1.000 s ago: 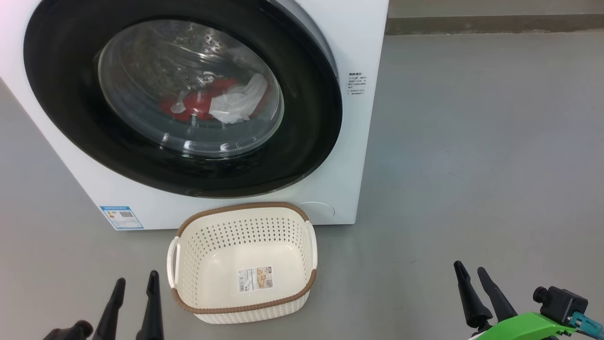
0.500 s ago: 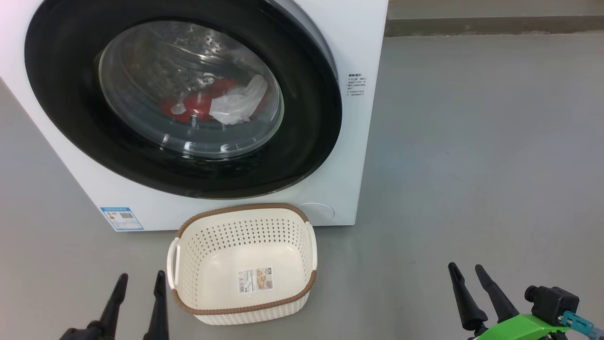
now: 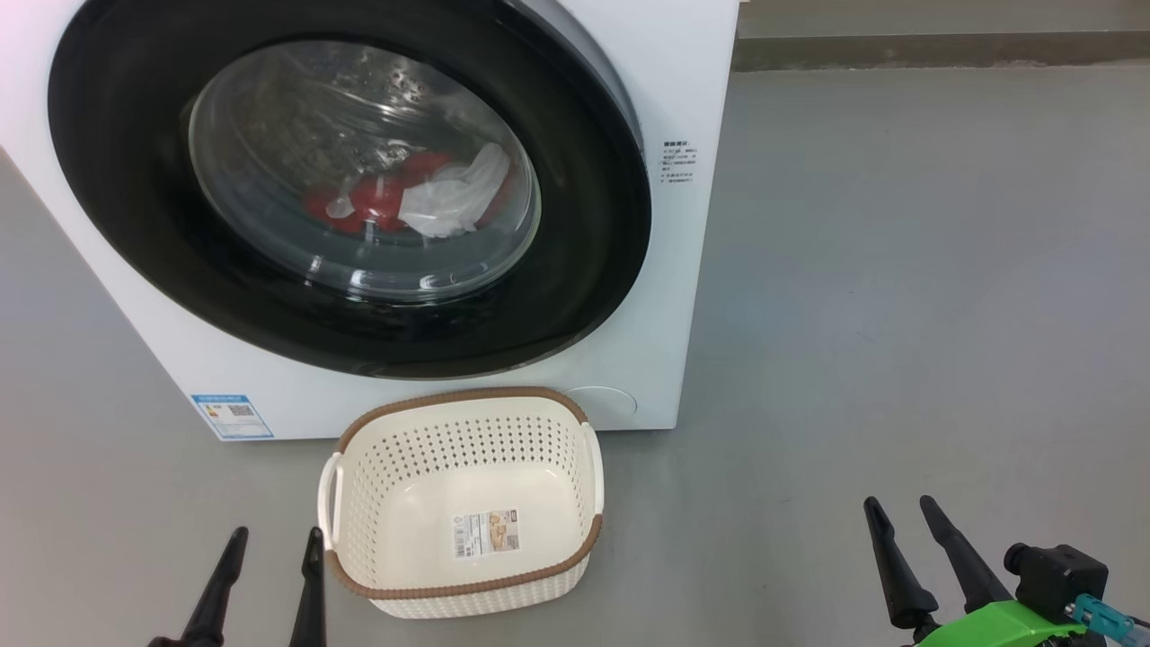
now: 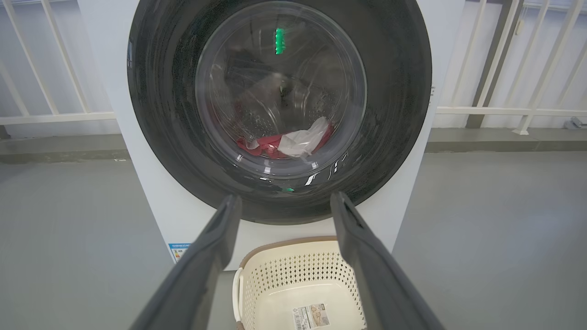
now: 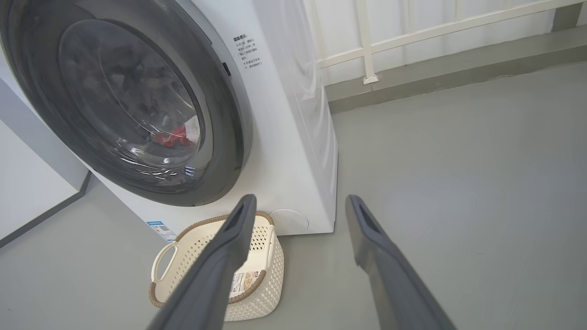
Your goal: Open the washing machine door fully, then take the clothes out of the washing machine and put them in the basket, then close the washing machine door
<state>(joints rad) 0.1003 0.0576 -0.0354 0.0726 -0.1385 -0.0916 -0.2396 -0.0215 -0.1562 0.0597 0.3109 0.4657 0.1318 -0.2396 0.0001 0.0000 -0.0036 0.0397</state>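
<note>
**Washing machine door (image 3: 588, 234) shut, clothes (image 3: 395, 199) inside, basket (image 3: 463, 394) on the floor (image 3: 898, 270)**

Head view. The white washing machine (image 3: 692, 81) fills the upper left. The washing machine door lies closed against its front, a glossy black ring around a bulging glass window. Through the glass, the clothes lie low in the drum as a red heap with a white piece on its right side. A blue sticker (image 3: 231, 415) sits at the lower left corner of the front panel, and a block of small printed text (image 3: 680, 160) is right of the door. The basket stands upright on the grey floor just in front of the machine, below the door's lowest arc; a paper label (image 3: 485, 532) lies on its bottom.

The left gripper (image 3: 278, 535) shows at the lower left, just beside the basket's left handle; whether a finger touches the handle cannot be told. The right gripper (image 3: 898, 503) shows at the lower right, well apart from the basket, over bare floor.

Wrist views. Each pair of jaws stands spread wide, grasping neither object nor fabric. The left pair frames the bottom of the door ring and the basket; the right pair frames the machine's lower right corner. A white railing (image 4: 504, 110) runs behind the machine.
</note>
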